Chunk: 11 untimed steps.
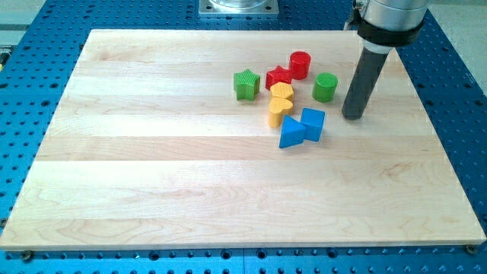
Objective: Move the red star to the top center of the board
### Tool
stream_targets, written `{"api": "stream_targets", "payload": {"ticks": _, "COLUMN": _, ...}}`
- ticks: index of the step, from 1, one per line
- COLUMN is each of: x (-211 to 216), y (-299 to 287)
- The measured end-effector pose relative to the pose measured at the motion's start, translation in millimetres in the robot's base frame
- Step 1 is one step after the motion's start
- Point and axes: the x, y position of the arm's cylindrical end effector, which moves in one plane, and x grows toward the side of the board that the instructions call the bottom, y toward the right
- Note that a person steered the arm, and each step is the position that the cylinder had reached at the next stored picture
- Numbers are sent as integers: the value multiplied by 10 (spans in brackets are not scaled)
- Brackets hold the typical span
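The red star point(278, 77) lies on the wooden board point(152, 152) right of centre near the view's top. It touches a red cylinder point(300, 65) on its upper right and a yellow block point(281, 92) below it. My tip point(351, 116) rests on the board to the right of the cluster, about a hundred pixels right of and a little below the red star. It touches no block. A green cylinder point(325, 87) stands between the star and my tip.
A green star point(246, 84) sits left of the red star. A second yellow block point(278, 110) lies under the first. A blue triangle point(291, 132) and a blue cube point(312, 123) lie below those. The board sits on a blue perforated table point(456, 91).
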Motion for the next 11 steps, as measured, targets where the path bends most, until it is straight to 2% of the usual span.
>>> {"api": "stream_targets", "payload": {"ticks": 1, "x": -357, "y": -601}}
{"api": "stream_targets", "payload": {"ticks": 2, "x": -420, "y": -1129}}
{"api": "stream_targets", "payload": {"ticks": 4, "x": -421, "y": -1221}}
{"api": "stream_targets", "payload": {"ticks": 5, "x": -428, "y": -1452}}
{"api": "stream_targets", "payload": {"ticks": 7, "x": -809, "y": -1945}}
{"api": "stream_targets", "payload": {"ticks": 9, "x": -1108, "y": -1811}}
{"api": "stream_targets", "payload": {"ticks": 10, "x": -1125, "y": -1812}}
{"api": "stream_targets", "payload": {"ticks": 11, "x": -1227, "y": -1986}}
